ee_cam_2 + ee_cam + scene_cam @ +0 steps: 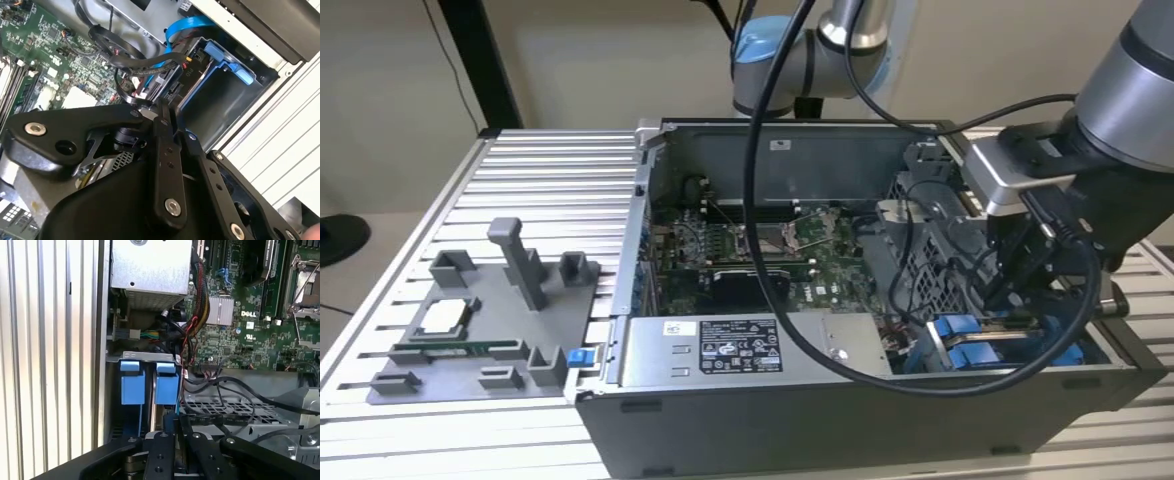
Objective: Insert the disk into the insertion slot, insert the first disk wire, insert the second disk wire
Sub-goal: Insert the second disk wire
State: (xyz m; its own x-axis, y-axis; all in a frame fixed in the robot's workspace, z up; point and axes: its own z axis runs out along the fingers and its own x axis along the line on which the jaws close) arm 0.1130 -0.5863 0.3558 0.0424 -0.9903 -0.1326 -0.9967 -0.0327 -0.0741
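While the end effector (167, 107) sits low at the drive cage, its fingers (165, 440) are drawn nearly together on what appears to be a black wire connector (145, 95). The disk (165, 382) sits seated in the insertion slot (132, 356), blue caddy tabs exposed. Risks, as a judgement: loose black cables (220, 390) crossing the cage may snag the fingers, and a tilted connector may jam against the disk port, given the tight clearance to the case wall (854, 400).
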